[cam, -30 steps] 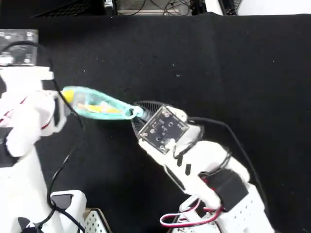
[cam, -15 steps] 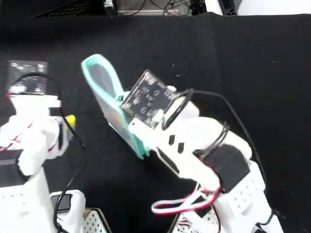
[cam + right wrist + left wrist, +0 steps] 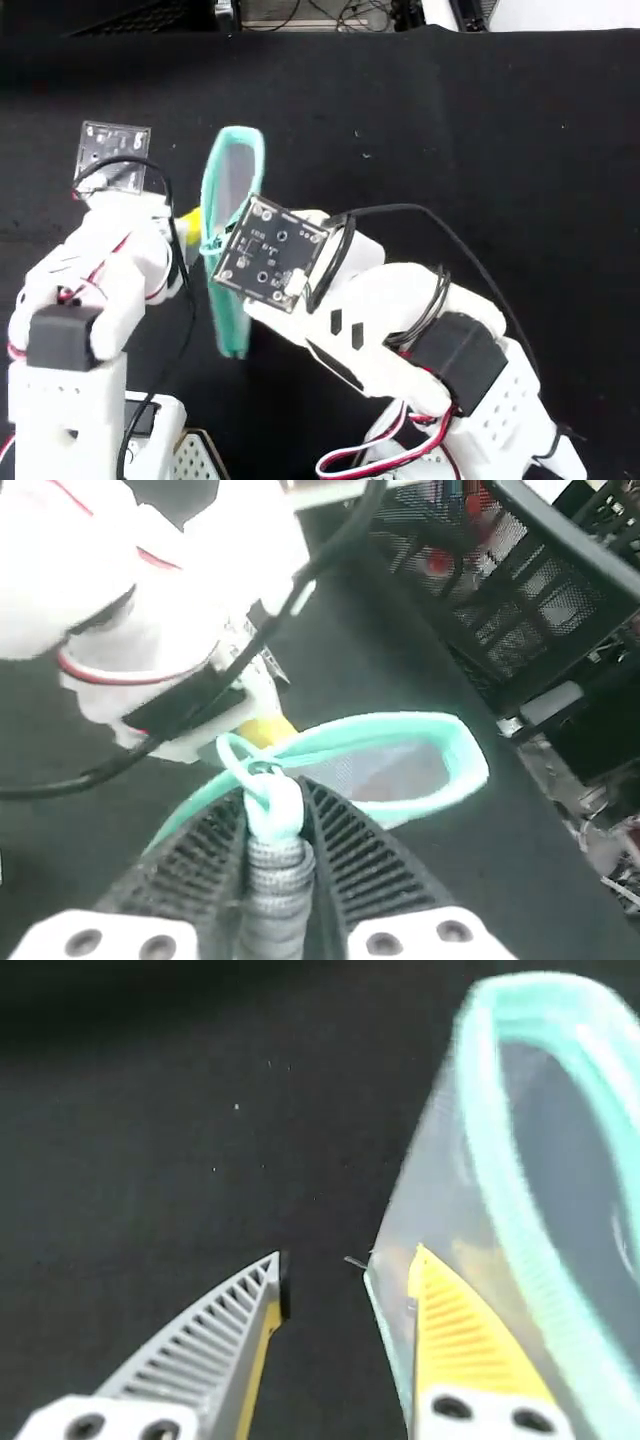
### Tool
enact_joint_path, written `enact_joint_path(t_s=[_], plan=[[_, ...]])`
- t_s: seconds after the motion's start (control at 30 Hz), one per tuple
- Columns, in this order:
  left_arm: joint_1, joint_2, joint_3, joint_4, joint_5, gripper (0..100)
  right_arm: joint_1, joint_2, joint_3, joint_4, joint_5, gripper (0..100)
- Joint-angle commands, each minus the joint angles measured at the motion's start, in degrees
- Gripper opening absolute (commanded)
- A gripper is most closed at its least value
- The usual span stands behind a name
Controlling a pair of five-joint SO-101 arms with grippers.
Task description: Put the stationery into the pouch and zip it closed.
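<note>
The pouch (image 3: 232,180) is translucent with a mint-green rim and hangs lifted off the black table, its long side running from far to near. My right gripper (image 3: 272,792) is shut on the mint zipper pull (image 3: 268,810) at the pouch's rim, with the pouch (image 3: 400,760) spreading out beyond it. My left gripper (image 3: 349,1255) stands open right beside the pouch (image 3: 520,1160); its yellow finger (image 3: 450,1330) lies against the clear wall and the grey finger (image 3: 235,1325) is over bare cloth. What is inside the pouch is too unclear to name.
The black cloth table (image 3: 500,150) has free room on the right and at the back. A black mesh basket (image 3: 540,590) stands behind the table. Cables run along the far edge (image 3: 330,15). The two arm bases crowd the near edge.
The right arm has lifted the pouch by its zipper pull and swung it from lying crosswise to hanging lengthwise. The left arm has come back beside it.
</note>
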Motion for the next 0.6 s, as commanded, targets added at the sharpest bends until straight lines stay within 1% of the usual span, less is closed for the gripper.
enact_joint_path(t_s=[0.0,0.07,0.2,0.3,0.43,0.5,0.57], plan=[[-2.86,-6.24,-3.03,4.66,0.53,22,3.60,0.13,-3.03,-1.85,1.85,1.2],[-3.12,-11.25,-3.91,7.91,0.53,22,4.92,0.13,-1.89,-2.64,1.93,1.2],[0.31,-21.36,-4.00,11.52,0.53,22,5.01,0.04,-0.75,-2.73,1.93,1.2],[5.67,-26.73,-3.82,13.80,0.53,22,5.27,0.04,-0.84,-2.73,1.93,1.2],[16.13,-29.98,-3.82,16.35,1.23,22,5.27,0.04,-0.92,-2.73,1.93,1.2],[20.35,-30.77,-3.82,16.44,4.31,22,5.27,0.04,-0.92,-2.73,1.93,1.2],[21.41,-30.86,-3.74,16.26,6.86,23,5.27,0.04,-0.92,-2.55,1.93,1.2]])
